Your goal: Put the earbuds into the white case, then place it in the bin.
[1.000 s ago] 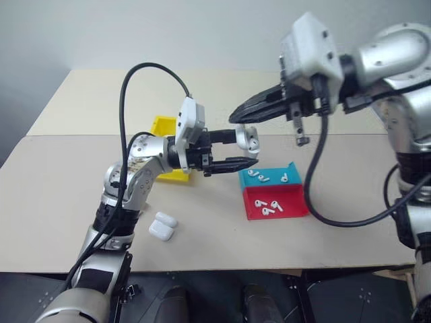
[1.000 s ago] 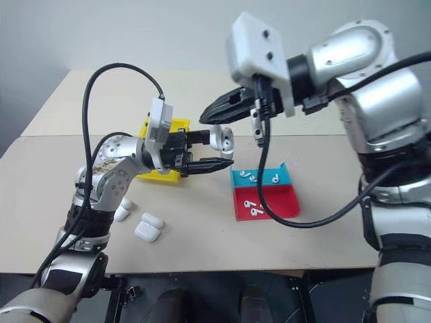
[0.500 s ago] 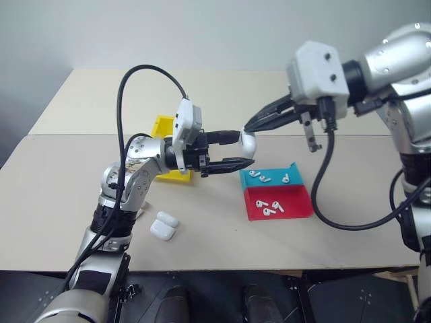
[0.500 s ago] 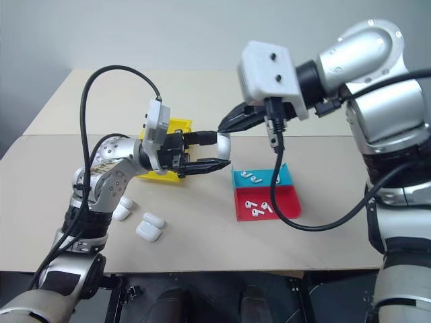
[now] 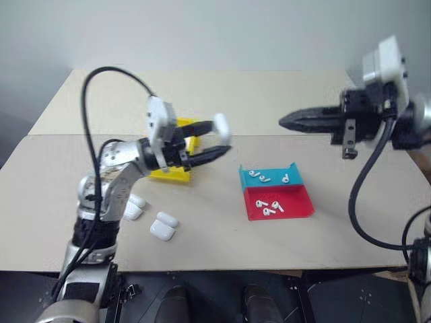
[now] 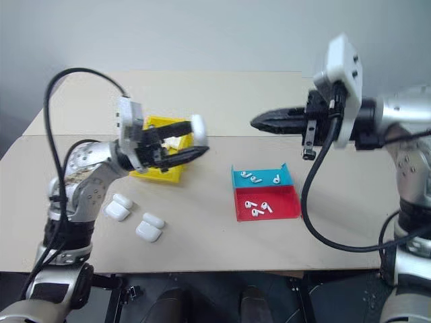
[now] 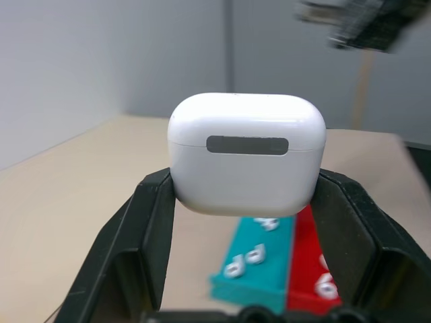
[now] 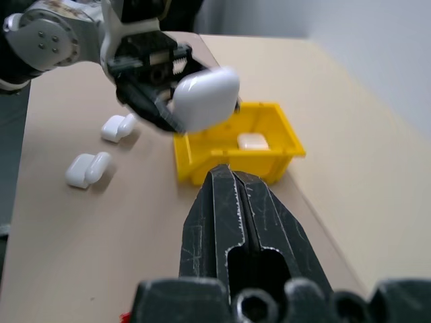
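white case [image 7: 246, 153]: lid closed, sitting clamped between the two black fingers of the left gripper [image 5: 210, 139], held up in the air just beside the bin.
left gripper: clenching on the white case from both sides; the case is standing level in the left wrist view, not tilted.
bin [image 8: 269, 150]: yellow, resting on the table [image 5: 202, 222] behind the left arm; one white case-like item is already lying inside it.
right gripper [image 5: 291, 121]: fingers pressed together and grasping nothing, hanging in the air well apart from the case, above the far side of the trays.
earbuds [image 5: 270, 207]: several are lying loose in the red tray [image 5: 296, 208] and more in the blue tray [image 5: 275, 183] just behind it, the two trays touching.
spare cases [image 5: 163, 226]: lying on the table near the left elbow, some with lids flipped open.
step in hand: judging by the closed lid, the case is being carried to the bin.
doing it well: bringing the case over the bin's open top, lowering past the tall wall before releasing, keeping the grip level so the glossy shell is not slipping out early.
risk: the smooth rounded case could be squirting from the fingers or bouncing off the rim.
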### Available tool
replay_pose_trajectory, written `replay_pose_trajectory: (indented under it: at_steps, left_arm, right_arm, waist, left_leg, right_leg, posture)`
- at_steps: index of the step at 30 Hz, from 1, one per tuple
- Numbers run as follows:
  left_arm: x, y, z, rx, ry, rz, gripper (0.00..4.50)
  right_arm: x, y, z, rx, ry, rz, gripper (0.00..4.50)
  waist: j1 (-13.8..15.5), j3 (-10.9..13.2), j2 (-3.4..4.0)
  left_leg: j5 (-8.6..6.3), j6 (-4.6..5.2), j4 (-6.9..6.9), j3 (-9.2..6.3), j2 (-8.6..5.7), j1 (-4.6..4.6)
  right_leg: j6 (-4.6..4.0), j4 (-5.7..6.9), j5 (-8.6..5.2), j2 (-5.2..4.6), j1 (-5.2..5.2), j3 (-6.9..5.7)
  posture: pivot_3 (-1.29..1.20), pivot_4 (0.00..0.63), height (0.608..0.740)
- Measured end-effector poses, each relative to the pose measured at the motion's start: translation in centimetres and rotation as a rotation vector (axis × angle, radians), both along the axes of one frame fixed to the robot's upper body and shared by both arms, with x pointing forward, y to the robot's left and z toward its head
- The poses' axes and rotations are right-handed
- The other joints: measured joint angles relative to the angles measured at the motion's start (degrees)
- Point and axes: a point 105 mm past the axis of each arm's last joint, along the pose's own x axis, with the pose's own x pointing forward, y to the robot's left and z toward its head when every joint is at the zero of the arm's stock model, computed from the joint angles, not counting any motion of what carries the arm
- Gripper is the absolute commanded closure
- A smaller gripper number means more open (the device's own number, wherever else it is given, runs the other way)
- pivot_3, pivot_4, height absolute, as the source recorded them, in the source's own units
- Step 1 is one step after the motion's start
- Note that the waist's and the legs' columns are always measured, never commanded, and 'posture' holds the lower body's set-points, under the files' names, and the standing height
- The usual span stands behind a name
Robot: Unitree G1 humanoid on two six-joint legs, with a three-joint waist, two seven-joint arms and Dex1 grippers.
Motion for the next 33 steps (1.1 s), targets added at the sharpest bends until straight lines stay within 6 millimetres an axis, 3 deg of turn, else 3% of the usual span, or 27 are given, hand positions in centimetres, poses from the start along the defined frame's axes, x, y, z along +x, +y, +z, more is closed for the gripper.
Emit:
replay_pose_trajectory:
  at_steps: [6,13,14,16,17,20,27,33]
  left_arm:
    - [3.2,3.8,-1.6,-0.009,0.101,0.434,1.73]
    - [6.5,5.2,-3.8,0.086,0.224,0.749,1.73]
    - [6.6,5.2,-4.1,0.098,0.233,0.757,1.73]
    - [6.9,5.2,-5.2,0.137,0.281,0.771,1.02]
    - [7.0,5.2,-5.6,0.155,0.303,0.776,0.87]
    - [7.3,5.0,-5.5,0.172,0.316,0.769,0.02]
    - [6.0,5.0,-4.5,0.139,0.251,0.651,0.02]
    - [1.3,6.7,-2.1,0.128,0.133,0.412,0.02]
  right_arm:
    - [-1.1,1.8,-2.3,0.062,0.089,-0.052,4.49]
    - [-1.7,2.2,-2.3,0.100,0.083,-0.085,4.49]
    - [-1.6,2.2,-2.4,0.100,0.083,-0.093,4.49]
    - [-1.6,2.1,-2.8,0.103,0.085,-0.112,4.50]
    - [-1.5,2.1,-2.9,0.105,0.085,-0.116,4.50]
    - [-1.7,2.2,-3.2,0.104,0.076,-0.120,4.50]
    - [-1.9,2.0,-4.3,0.116,0.106,-0.140,4.50]
    - [-2.5,1.3,-5.8,0.127,0.088,-0.146,4.50]
  waist:
    - [0.0,0.0,-0.01]
    - [1.0,0.0,-0.03]
    - [1.0,0.0,-0.03]
    - [1.0,0.0,-0.03]
    - [1.0,0.0,-0.03]
    - [1.1,0.0,-0.03]
    - [0.7,0.0,-0.03]
    - [0.5,0.0,-0.06]
  left_leg:
    - [0.00,0.00,0.01,-0.03,-0.02,-0.02]
    - [0.00,0.00,-0.03,-0.08,-0.04,-0.09]
    - [0.00,0.00,-0.04,-0.08,-0.04,-0.08]
    - [0.00,0.00,-0.04,-0.08,-0.04,-0.09]
    - [0.01,-0.01,-0.04,-0.08,-0.04,-0.09]
    - [0.01,-0.01,-0.03,-0.08,-0.04,-0.06]
    - [0.01,-0.01,-0.08,-0.08,-0.03,-0.09]
    - [0.01,-0.01,-0.07,-0.04,-0.03,-0.01]
  right_leg:
    - [0.00,-0.01,0.00,-0.01,0.02,0.00]
    - [0.00,-0.01,0.00,0.00,0.00,-0.06]
    - [0.00,-0.01,0.00,0.00,0.00,-0.06]
    - [0.00,-0.01,0.00,0.00,-0.02,-0.06]
    - [0.00,-0.01,0.00,0.00,-0.02,-0.06]
    - [0.00,-0.05,0.00,0.00,0.00,-0.06]
    - [0.00,-0.01,0.00,0.00,-0.02,-0.05]
    - [0.00,-0.11,-0.01,0.00,0.02,-0.04]
  posture:
    - [0.00,0.150,0.740]
    - [0.00,0.150,0.740]
    - [0.00,0.150,0.740]
    - [0.00,0.150,0.740]
    - [0.00,0.150,0.740]
    - [0.00,0.150,0.740]
    - [0.00,0.150,0.740]
    - [0.00,0.150,0.740]
